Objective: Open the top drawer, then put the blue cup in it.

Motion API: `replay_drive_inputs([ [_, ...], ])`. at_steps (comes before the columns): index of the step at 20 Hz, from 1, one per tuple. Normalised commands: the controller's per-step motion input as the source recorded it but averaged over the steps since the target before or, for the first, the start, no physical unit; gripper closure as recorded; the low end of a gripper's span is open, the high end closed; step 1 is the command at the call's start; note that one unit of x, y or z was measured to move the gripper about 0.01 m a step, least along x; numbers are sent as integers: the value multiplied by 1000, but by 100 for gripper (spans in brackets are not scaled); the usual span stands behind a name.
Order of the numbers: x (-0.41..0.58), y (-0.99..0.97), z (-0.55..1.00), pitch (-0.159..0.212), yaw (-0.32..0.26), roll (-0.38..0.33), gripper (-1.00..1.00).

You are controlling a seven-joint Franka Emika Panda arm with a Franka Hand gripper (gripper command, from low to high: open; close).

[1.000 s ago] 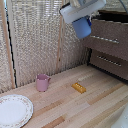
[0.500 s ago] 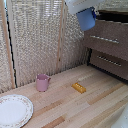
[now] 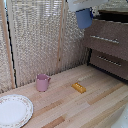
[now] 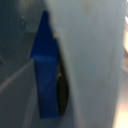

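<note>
The blue cup point(image 3: 84, 18) hangs high in the air at the top of the exterior view, with my gripper point(image 3: 83, 9) shut on it from above. It is just off the left end of the top drawer point(image 3: 107, 33), whose front with the silver bar handle point(image 3: 105, 39) stands further out than the drawer below; a dark opening shows above it. In the blurred wrist view, the blue cup point(image 4: 47, 75) lies close beside a pale grey finger point(image 4: 92, 60).
The lower drawer point(image 3: 109, 62) is shut. A pink mug point(image 3: 42, 82), a small yellow block point(image 3: 78, 88) and a white plate point(image 3: 14, 110) sit on the wooden table. A slatted blind stands behind them.
The gripper has risen with the blue cup and shifted slightly towards the exterior view's right, closer to the cabinet. It has kept moving in the last half second.
</note>
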Motion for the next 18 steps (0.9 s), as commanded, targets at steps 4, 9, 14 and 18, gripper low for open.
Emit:
replay_drive_inputs([
  [4, 201, -638, 874, 0, -79, 114, 100],
  [9, 218, -659, 899, 0, -76, 104, 100],
  [14, 141, -613, 899, 0, -101, 104, 100],
  [18, 35, -554, 891, 4, -130, 106, 100],
])
